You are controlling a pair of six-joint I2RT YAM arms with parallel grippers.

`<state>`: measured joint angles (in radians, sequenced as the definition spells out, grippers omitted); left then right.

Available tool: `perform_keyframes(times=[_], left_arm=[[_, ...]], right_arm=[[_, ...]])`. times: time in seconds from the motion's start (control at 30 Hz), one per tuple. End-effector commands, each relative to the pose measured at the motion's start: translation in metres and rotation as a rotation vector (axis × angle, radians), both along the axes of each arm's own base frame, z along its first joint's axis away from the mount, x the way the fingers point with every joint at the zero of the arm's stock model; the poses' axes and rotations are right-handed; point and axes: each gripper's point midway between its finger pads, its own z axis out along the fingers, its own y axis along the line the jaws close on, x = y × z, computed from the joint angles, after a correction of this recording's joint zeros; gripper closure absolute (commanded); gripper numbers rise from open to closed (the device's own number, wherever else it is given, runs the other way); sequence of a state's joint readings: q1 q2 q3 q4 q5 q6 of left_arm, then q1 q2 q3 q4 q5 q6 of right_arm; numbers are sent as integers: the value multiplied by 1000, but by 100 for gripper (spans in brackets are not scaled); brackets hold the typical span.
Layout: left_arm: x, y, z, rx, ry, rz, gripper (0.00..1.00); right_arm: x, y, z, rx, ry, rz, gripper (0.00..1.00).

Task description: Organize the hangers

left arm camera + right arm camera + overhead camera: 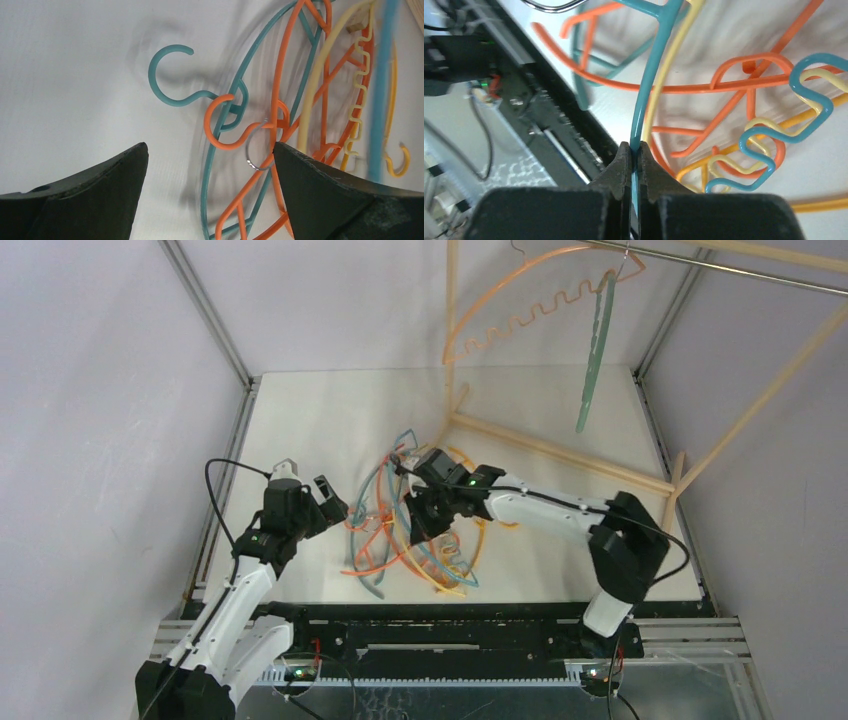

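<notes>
A tangled pile of orange, yellow and teal hangers [415, 535] lies on the white table in front of the arms. My right gripper [428, 508] is over the pile and shut on the rim of a teal-blue hanger [651, 85], whose wavy bar [796, 112] shows to the right. My left gripper [325, 502] is open and empty at the pile's left edge; a teal hook [167, 80], an orange hook [220, 127] and a metal ring [257, 150] lie between its fingers. An orange hanger [520, 300] and a green one [598, 350] hang on the rail.
A pale wooden rack [560, 450] stands at the back right, with a metal rail [740, 268] across its top. A black rail [450, 625] runs along the near table edge. Grey walls close in both sides.
</notes>
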<state>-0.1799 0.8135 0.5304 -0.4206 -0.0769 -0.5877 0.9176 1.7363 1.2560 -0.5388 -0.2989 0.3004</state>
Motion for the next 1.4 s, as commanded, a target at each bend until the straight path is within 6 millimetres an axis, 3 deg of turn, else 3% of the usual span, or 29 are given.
perform_keyframes(times=[0.0, 0.27, 0.47, 0.57, 0.67, 0.8, 0.97, 1.07, 1.2, 1.37], left_arm=[[13, 1, 21, -17, -73, 27, 0], [16, 1, 22, -8, -66, 23, 0], [23, -1, 22, 2, -54, 8, 0], [28, -4, 24, -9, -57, -1, 1], [32, -7, 25, -20, -59, -5, 1], [35, -11, 24, -29, -54, -16, 1], [37, -13, 23, -26, -50, -26, 0], [38, -15, 23, -31, -50, -29, 0], [40, -18, 25, -31, -53, -45, 0], [40, -21, 26, -35, -57, -55, 1]], right_arm=[[7, 12, 102, 257, -92, 18, 100], [7, -6, 209, 492, -175, -30, 100], [-27, -21, 303, 693, -273, 81, 100], [-32, -40, 334, 743, -396, 36, 100], [-16, -70, 359, 773, -553, -138, 100], [1, -100, 364, 734, -639, -298, 100], [1, -129, 364, 726, -668, -418, 100], [-2, -134, 364, 738, -644, -432, 100], [-14, -142, 378, 789, -621, -447, 100], [-32, -163, 389, 822, -590, -506, 100]])
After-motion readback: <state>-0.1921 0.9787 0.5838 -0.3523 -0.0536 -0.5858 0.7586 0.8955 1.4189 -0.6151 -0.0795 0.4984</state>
